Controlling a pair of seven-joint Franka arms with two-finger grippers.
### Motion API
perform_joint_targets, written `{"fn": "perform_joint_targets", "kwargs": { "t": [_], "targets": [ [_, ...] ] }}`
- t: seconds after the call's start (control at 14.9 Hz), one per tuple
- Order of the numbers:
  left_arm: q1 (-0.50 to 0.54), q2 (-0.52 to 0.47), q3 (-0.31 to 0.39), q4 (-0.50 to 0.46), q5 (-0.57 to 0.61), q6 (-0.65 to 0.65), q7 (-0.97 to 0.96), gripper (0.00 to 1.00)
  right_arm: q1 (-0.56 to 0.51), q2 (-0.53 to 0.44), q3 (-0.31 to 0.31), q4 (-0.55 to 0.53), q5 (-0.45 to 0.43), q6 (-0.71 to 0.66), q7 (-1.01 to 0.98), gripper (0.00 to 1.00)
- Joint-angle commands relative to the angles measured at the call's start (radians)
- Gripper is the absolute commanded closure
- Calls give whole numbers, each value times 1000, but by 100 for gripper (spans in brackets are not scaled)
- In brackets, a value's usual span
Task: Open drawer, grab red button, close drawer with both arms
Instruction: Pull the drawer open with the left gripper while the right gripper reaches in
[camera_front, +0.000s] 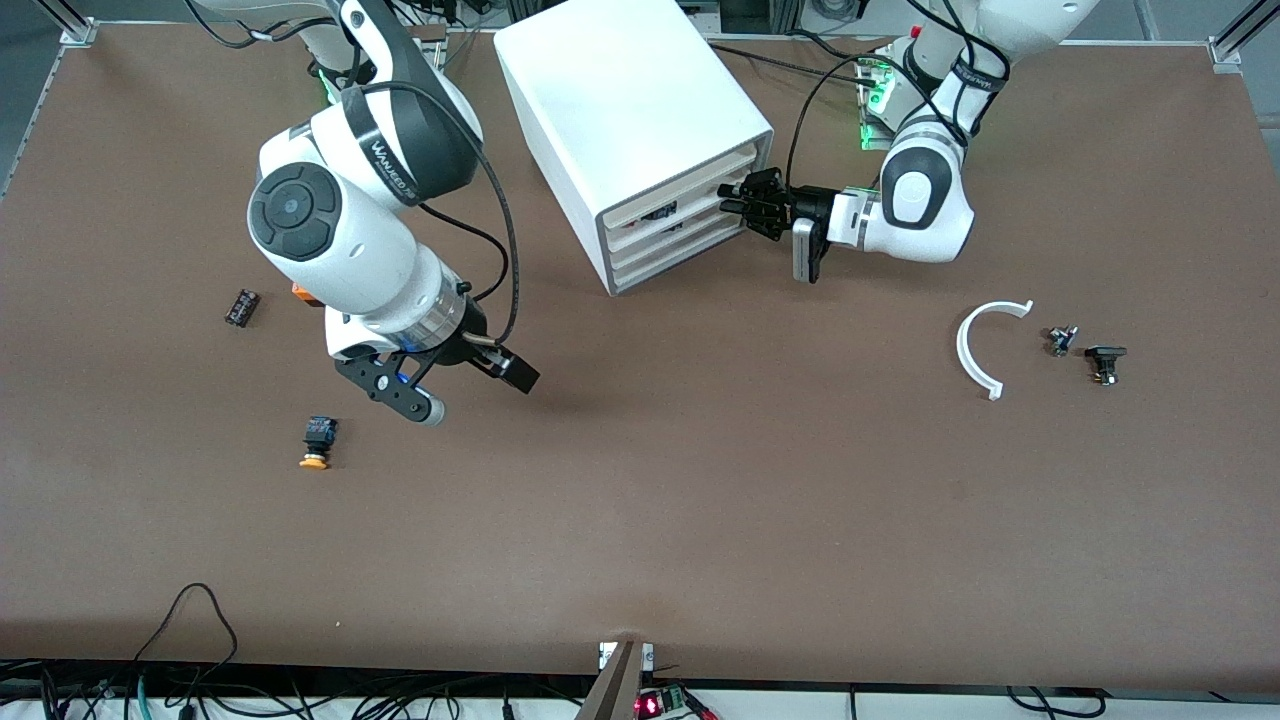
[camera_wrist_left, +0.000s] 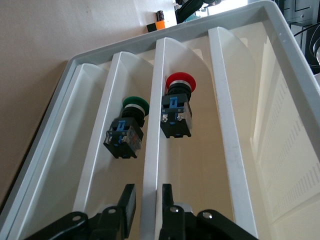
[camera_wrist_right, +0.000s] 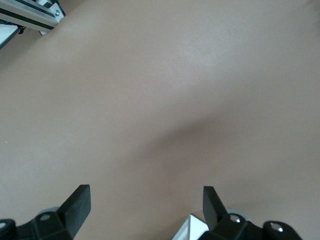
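The white cabinet (camera_front: 620, 100) stands at the robots' edge of the table with its stacked drawers pushed in. My left gripper (camera_front: 738, 202) is at the cabinet's front, at the left arm's end. In the left wrist view my left gripper (camera_wrist_left: 148, 189) is open narrowly, with one finger on each side of a drawer's cream front edge (camera_wrist_left: 151, 100) and small gaps. The red-capped button (camera_wrist_left: 176, 107) lies in that drawer. A green-capped button (camera_wrist_left: 127, 131) lies in the drawer below. My right gripper (camera_front: 455, 385) hangs open and empty over bare table (camera_wrist_right: 147, 196).
An orange-capped button (camera_front: 317, 441), a small black part (camera_front: 241, 307) and an orange cube (camera_front: 299, 290), half hidden by my right arm, lie at the right arm's end. A white arc (camera_front: 985, 345) and two small dark parts (camera_front: 1061, 340) (camera_front: 1105, 362) lie at the left arm's end.
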Motion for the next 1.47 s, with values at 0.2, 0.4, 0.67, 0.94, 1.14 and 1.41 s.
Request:
{"fn": "perform_joint_targets", "kwargs": {
  "t": [0.2, 0.4, 0.67, 0.94, 1.14, 1.41],
  "targets": [
    [-16, 11, -25, -6, -39, 53, 43, 100, 63, 55, -8, 81, 6, -9, 144, 1],
    [-10, 5, -30, 1, -36, 51, 41, 100, 91, 61, -8, 81, 4, 6, 213, 1],
    [1, 4, -25, 8, -30, 51, 41, 100, 121, 75, -8, 81, 4, 51, 315, 1],
    [21, 40, -17, 48, 8, 59, 38, 100, 149, 89, -8, 92, 4, 67, 379, 1],
    [62, 52, -11, 77, 14, 60, 30, 100, 173, 109, -10, 121, 2, 68, 418, 1],
    [134, 138, -4, 175, 131, 60, 26, 100, 207, 141, -11, 147, 1, 80, 485, 1]
  ]
}}
